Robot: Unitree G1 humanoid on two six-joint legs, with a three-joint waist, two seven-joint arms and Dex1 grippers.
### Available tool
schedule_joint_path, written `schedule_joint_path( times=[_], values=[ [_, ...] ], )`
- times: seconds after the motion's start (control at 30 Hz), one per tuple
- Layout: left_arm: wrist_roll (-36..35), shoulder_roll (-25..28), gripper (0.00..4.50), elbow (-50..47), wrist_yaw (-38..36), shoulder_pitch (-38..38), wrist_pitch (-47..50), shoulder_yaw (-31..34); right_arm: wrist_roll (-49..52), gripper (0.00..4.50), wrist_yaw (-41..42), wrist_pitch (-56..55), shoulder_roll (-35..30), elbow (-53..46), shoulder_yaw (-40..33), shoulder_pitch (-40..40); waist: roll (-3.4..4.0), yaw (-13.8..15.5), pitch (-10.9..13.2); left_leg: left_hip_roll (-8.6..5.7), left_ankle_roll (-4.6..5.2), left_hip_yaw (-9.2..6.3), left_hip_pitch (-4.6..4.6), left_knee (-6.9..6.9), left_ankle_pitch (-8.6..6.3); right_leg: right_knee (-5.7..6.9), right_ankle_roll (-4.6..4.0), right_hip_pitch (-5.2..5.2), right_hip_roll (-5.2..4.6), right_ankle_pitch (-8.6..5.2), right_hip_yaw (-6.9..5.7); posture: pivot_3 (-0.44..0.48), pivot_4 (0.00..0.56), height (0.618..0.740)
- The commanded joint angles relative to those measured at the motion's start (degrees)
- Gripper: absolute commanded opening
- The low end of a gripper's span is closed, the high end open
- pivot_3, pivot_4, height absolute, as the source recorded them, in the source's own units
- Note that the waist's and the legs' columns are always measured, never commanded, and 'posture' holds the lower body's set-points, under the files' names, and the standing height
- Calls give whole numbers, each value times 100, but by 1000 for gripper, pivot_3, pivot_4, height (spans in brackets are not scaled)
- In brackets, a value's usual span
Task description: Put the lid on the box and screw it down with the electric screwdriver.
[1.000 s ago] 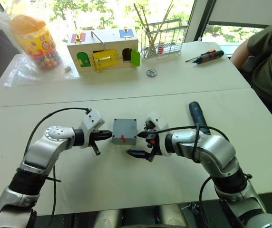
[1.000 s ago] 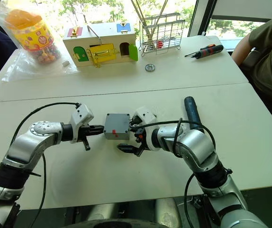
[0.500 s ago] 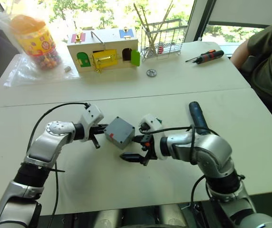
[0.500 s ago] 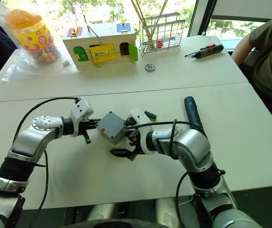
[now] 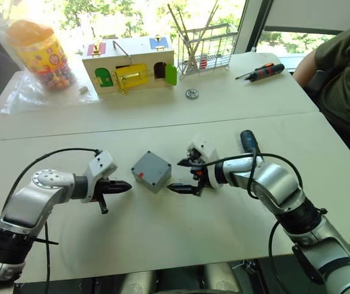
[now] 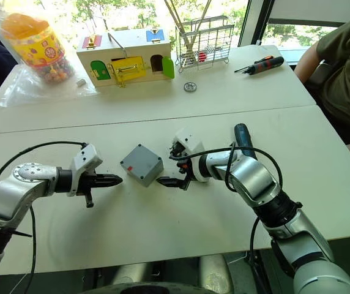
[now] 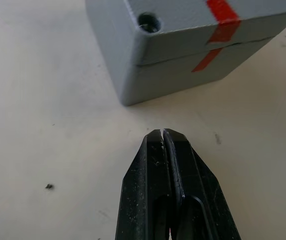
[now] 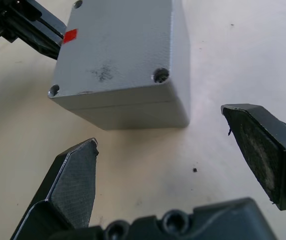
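L end effector (image 5: pixel 123 187) pinched closed, R end effector (image 5: pixel 184 176) wide, both off box (image 5: pixel 151 171)

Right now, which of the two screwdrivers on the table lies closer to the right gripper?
The electric screwdriver, the dark blue-black pen-style one lying beside the right gripper. The red-and-black-handled manual screwdriver lies on the far table, near the person.

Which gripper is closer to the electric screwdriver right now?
Right. The right gripper sits just left of the electric screwdriver, while the left gripper lies well beyond, on the far side of the box.
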Motion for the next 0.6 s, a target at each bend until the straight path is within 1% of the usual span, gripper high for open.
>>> schedule_joint_path(
  times=[0.03, 0.23, 0.43, 0.6],
  values=[
    [3, -159, 0, -117, 226, -104, 3, 1, -38, 4446, 189, -255, 148, -104, 2, -90, 0, -2, 0, 0, 0, 0, 0, 0, 0, 0, 0, -1, 0, 0, 0, 0, 150, 740],
    [272, -357, 0, 201, 438, -354, -276, -96, 152, 4446, 331, -33, 161, -566, -78, 134, 0, 54, 0, 0, 0, 0, 0, 0, 0, 0, 0, -1, 1, 0, -2, 0, 150, 740],
    [367, -534, 0, 498, 468, -653, -425, -190, 200, 4446, 176, 321, 231, -920, -137, 397, -1, 86, 0, 0, -1, -1, 0, 8, 0, 1, 0, 2, 1, 0, -3, 0, 150, 740],
    [431, -611, 0, 622, 454, -762, -536, -278, 100, 4446, 34, 405, 250, -955, -99, 481, -1, 83, 0, 0, -1, -1, 0, 8, 0, 2, 0, 1, 1, 0, -3, 0, 150, 740]
  ],
)
